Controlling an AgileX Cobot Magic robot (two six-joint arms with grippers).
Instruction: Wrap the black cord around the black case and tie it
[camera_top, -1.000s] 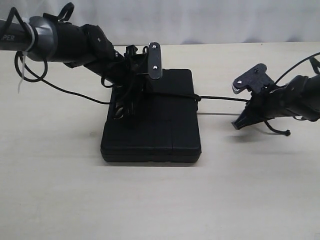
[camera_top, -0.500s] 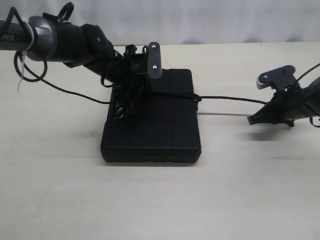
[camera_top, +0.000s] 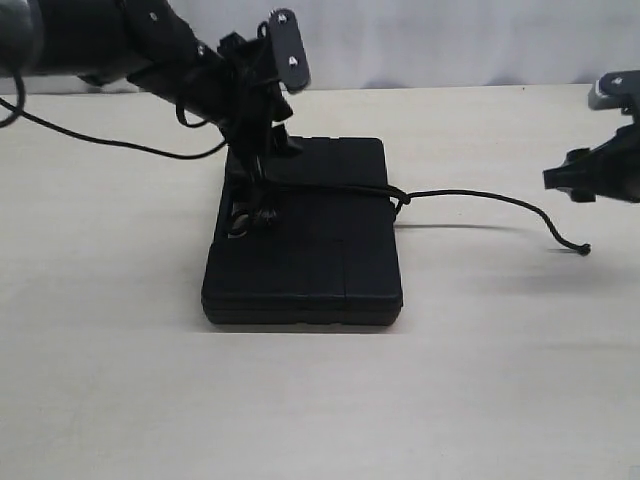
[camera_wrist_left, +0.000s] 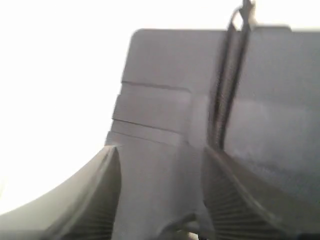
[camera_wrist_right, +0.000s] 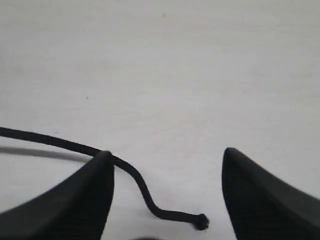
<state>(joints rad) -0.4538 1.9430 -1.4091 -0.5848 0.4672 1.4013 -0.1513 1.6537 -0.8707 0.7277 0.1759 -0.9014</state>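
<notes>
Exterior view: a flat rectangular matte black hard-plastic case (camera_top: 320, 260) lies on the pale tabletop (camera_top: 480, 380). A long thin black braided cord (camera_top: 480, 197) crosses the case's lid, is knotted at the case's right edge, and trails loose over the tabletop away from the case to a knobbed tip. The left arm's fingers (camera_wrist_left: 80, 205) stand wide above the case's far left corner, only lid showing between them. The right arm's fingers (camera_wrist_right: 75, 200) are spread wide well off the case's right side, the cord's tip lying ungripped on the tabletop below them.
</notes>
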